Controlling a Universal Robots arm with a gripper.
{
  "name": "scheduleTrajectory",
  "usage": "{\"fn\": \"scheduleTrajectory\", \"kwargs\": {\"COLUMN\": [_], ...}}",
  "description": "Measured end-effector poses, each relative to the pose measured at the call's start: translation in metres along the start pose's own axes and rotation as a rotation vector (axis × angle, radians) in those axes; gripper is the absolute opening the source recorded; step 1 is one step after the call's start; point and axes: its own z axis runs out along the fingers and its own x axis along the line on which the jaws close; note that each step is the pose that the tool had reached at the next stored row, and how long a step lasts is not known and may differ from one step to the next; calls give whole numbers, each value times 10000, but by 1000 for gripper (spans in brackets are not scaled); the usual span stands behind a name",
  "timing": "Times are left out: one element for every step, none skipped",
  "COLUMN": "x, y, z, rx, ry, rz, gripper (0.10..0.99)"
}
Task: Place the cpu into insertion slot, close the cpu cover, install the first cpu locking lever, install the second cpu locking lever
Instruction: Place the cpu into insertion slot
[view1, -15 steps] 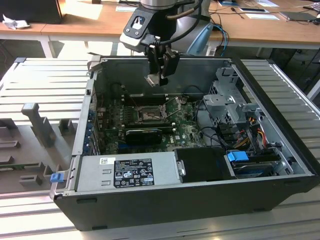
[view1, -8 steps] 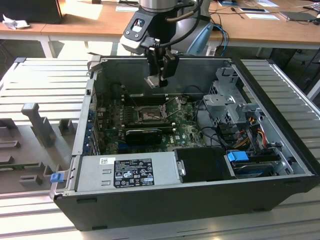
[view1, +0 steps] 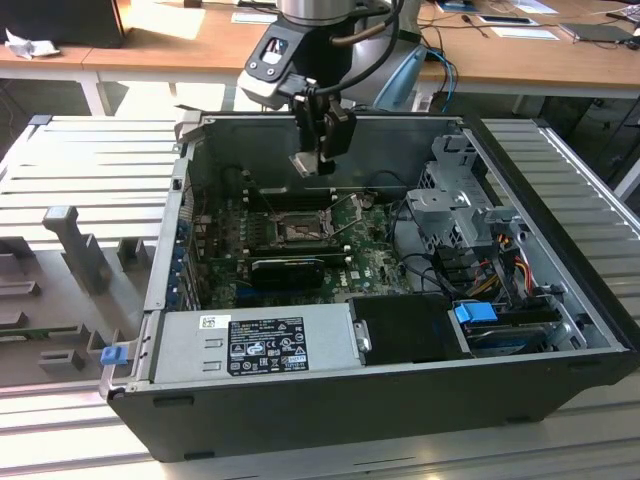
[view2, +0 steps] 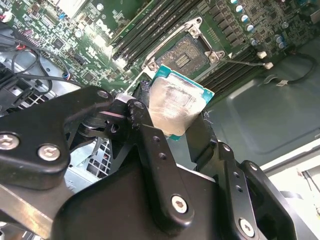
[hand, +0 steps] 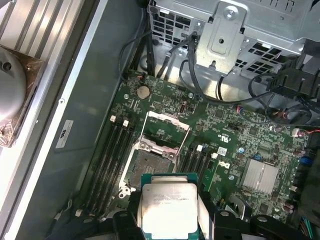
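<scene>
The tool (view2: 172, 122) is clamped on the cpu (view2: 179, 100), with its two black fingers (view2: 150, 140) pressing on opposite edges of the chip, whose silver top faces up. It hangs inside the open computer case (view1: 400, 400), above the green board (hand: 225, 125). The insertion slot (hand: 149, 169) lies bare below the tool, apart from the chip. The cpu cover (hand: 167, 131) is folded open just beyond the slot from the tool.
</scene>
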Motion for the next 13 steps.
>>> {"fn": "scheduleTrajectory", "kwargs": {"x": [0,0,0,0,0,0,0,0,0,0,-1,0,0], "y": [0,0,0,0,-1,-1,-1,-1,-1,-1,-1,-1,-2], "z": [2,4,5,7,8,8,10,12,14,15,16,17,18], "rx": [-3,-4,-5,-6,-9,-11,-14,-16,-16,-18,-19,-21,-23], "ry": [-18,-29,-38,-50,-63,-75,-83,-89,-96,-104,-114,-124,-132], "rz": [203,307,391,512,668,816,920,986,1072,1156,1279,1396,1505], "gripper": [533,533,533,533,533,533,533,533,533,533,533,533,533]}}
